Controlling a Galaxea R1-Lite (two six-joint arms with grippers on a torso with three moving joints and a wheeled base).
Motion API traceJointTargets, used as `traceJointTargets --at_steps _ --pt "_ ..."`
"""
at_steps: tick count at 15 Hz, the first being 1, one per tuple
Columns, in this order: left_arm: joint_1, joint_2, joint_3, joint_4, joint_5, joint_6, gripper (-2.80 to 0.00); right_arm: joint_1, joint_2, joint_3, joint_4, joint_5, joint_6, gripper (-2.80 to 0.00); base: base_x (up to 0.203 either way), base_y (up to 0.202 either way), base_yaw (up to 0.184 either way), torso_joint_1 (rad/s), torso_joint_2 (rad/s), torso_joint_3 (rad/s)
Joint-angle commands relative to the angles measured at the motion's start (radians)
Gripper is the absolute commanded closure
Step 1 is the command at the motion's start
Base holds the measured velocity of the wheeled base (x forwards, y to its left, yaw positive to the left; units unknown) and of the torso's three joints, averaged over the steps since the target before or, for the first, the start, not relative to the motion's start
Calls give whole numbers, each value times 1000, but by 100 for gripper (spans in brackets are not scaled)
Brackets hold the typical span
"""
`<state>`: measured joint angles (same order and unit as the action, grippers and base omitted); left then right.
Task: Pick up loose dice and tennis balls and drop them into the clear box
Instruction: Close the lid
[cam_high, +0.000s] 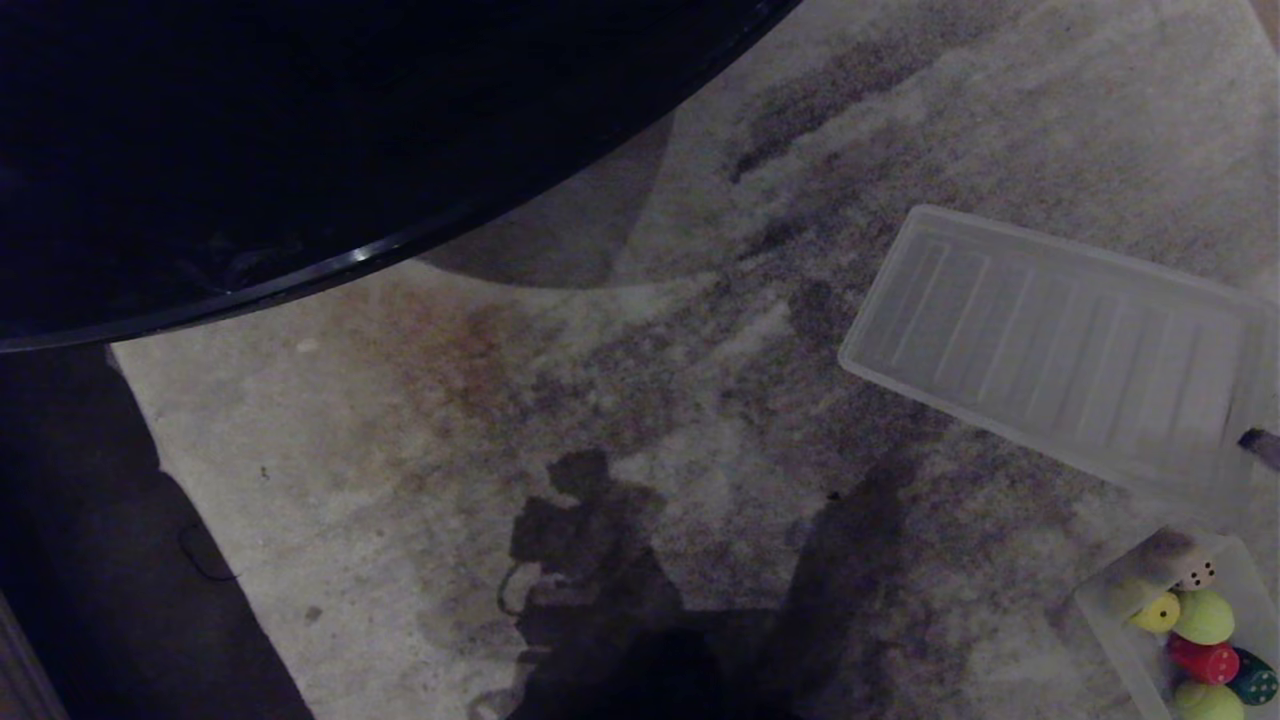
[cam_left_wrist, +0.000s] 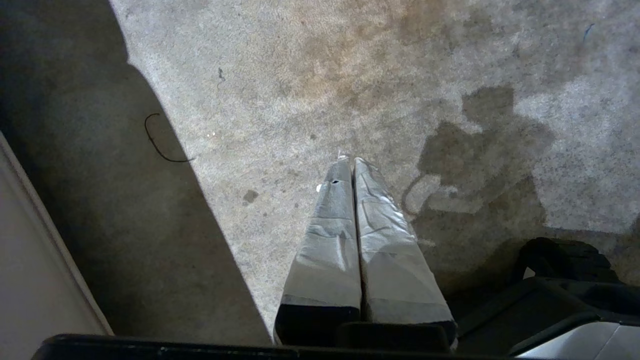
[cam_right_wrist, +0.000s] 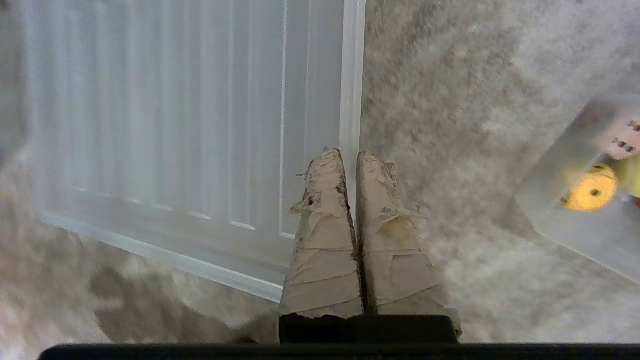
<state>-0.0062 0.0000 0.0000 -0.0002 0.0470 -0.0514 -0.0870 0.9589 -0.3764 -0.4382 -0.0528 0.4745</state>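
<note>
Head view: the clear box sits at the lower right corner on the carpet, cut by the frame edge, holding the dice and tennis balls; the ribbed lid lies just above it, and a dark round tabletop overhangs the upper left. Left wrist view: left gripper, jaws together, over bare carpet. Right wrist view: right gripper, jaws together and empty, above the lid's long edge, box nearby.

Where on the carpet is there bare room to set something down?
The widest free patch is carpet between the dark round table and the ribbed lid. A narrow strip runs between the lid and the clear box. The box is crowded with dice and balls.
</note>
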Motion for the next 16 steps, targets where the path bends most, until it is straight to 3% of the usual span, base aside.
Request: traceJointTargets --at_steps 1,10,16 --pt "0 2 2 -1 1 -1 0 2 -137 67 8 14 -20 0 0 0 0 0 0 0" --pt "0 2 2 0 1 -1 0 0 -662 205 454 92 -202 0 0 0 0 0 0 0" --pt "0 2 2 0 1 -1 0 0 -671 252 477 93 -276 0 0 0 0 0 0 0"
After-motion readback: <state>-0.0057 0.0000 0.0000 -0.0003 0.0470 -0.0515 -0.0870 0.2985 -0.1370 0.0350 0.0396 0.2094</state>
